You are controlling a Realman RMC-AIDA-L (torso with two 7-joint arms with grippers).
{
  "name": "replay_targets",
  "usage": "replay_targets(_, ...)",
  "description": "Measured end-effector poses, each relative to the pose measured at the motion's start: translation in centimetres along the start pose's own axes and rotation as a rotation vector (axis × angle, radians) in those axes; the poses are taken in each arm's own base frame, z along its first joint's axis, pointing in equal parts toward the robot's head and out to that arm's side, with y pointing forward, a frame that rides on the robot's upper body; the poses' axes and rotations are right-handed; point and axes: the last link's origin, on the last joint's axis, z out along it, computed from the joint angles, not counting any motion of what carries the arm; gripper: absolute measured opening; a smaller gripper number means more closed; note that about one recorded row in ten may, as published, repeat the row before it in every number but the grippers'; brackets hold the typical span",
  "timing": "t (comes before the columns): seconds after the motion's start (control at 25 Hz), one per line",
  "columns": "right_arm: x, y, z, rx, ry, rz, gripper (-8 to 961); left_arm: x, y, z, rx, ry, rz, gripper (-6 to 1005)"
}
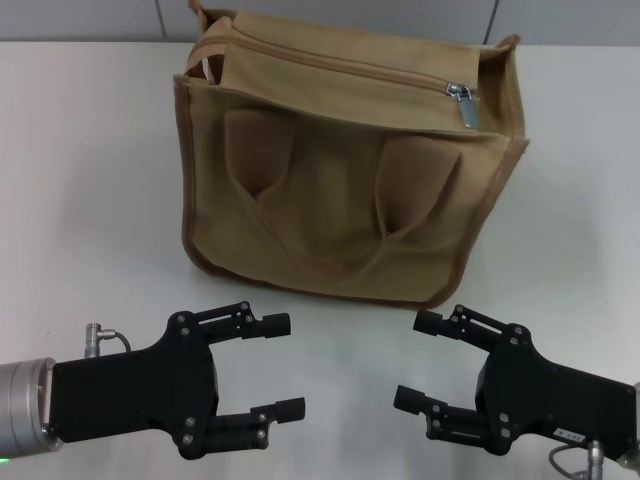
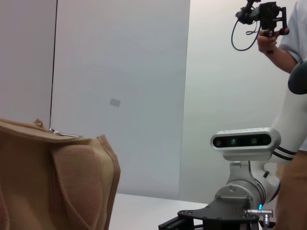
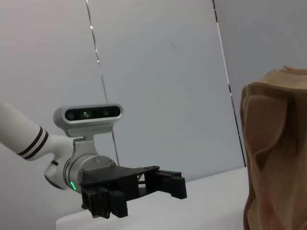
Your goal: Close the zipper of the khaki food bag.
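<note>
Both pincers, left and right, hover spread over the bench before the bag; its zipper slider sits near the right end, far side hidden.

— Left gripper: low at the near left, fingers pointing inward toward the other arm, jaws spread wide, holding nothing.

— Right gripper: low at the near right, mirrored, fingers aimed back at the left one, jaws also parted and holding nothing.

— Apart or touching?

— Apart, with a clear gap between the fingertips. Silver wrist cuff showing on the left arm. From the right wrist view, left gripper level, with a green light on the wrist.
</note>
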Motion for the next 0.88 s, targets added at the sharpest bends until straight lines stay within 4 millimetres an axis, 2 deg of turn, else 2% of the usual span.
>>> replay_targets(0.6,0.1,-0.3,1.1,0.005,0.003,-0.061,802,0.2,0.2,0.1,-0.014,0.013,-0.001,732)
replay_targets(0.88,-0.4,-0.9,1.4,-0.028,0.015,-0.029,802,0.7,0.2,0.0,-0.057,0.004,-0.08,731)
